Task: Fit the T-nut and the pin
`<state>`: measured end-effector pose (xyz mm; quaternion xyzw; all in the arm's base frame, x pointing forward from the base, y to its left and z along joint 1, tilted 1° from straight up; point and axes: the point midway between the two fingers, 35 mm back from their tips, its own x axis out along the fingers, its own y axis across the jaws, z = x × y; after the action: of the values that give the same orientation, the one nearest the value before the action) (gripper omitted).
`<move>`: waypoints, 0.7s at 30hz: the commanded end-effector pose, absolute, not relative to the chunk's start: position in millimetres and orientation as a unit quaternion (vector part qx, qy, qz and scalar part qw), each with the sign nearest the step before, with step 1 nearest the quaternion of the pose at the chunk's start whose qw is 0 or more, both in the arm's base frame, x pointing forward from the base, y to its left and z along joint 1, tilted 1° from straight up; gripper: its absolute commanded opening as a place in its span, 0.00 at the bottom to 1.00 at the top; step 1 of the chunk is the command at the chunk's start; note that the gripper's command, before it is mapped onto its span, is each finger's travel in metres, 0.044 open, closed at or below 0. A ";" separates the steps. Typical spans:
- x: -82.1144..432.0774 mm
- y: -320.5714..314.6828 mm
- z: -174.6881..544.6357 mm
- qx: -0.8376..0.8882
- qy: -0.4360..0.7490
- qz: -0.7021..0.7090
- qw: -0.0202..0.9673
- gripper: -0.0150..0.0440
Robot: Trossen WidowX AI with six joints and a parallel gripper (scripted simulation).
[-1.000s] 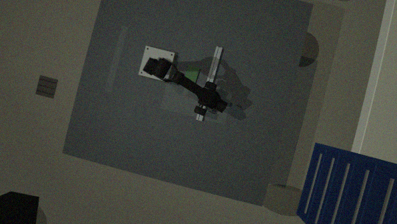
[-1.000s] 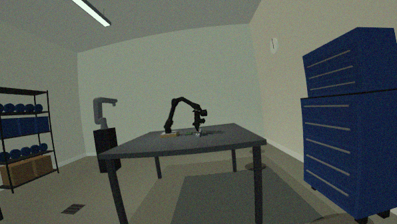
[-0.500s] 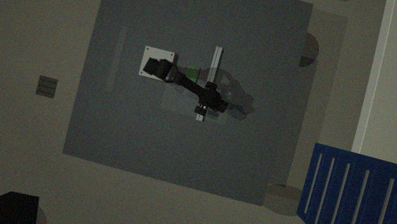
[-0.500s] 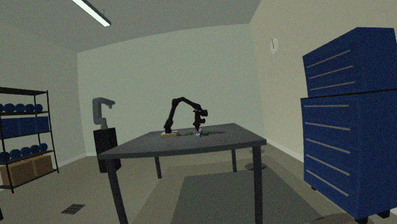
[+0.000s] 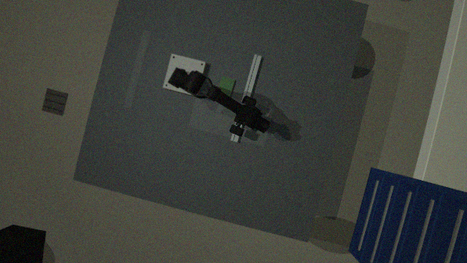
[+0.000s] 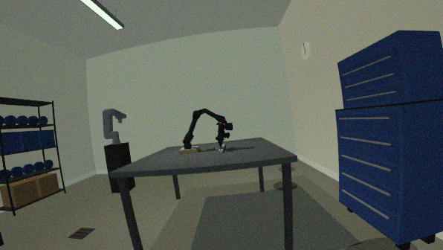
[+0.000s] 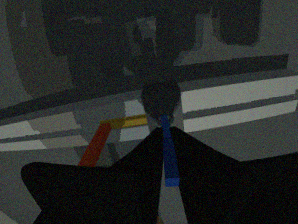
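Rail (image 5: 257, 64) (image 7: 235, 93) of pale aluminum is seen from the top, lying on the bench (image 5: 157, 156) (image 6: 204, 164). The green tray (image 5: 227, 84) (image 6: 210, 149) is placed between it and the white base plate (image 5: 176, 59); the rail's middle is covered by the dark arm (image 5: 227, 102) (image 6: 212, 114).

Exterior: the arm is arched over the bench, its gripper (image 6: 221, 145) (image 7: 165, 132) pointed down at the rail. Fine detail is too small to read.

Wrist: the blue pin (image 7: 170, 155) is clamped between the fingers. Its far end is seen against the dark bracket (image 7: 160, 96); entry into the hole cannot be told. The brass T-nut (image 7: 131, 121) is seen at the rail, beside the bracket, its orange handle (image 7: 95, 145) projecting from it.
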<state>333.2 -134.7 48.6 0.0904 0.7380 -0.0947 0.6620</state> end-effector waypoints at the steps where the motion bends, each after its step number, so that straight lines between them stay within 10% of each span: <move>1: 333.9 -135.1 48.4 0.090 0.742 -0.097 0.657 0.00; 21: 336.7 -135.5 48.3 0.091 0.760 -0.097 0.636 0.00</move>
<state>336.3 -135.1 48.6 0.0911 0.7572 -0.0946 0.6399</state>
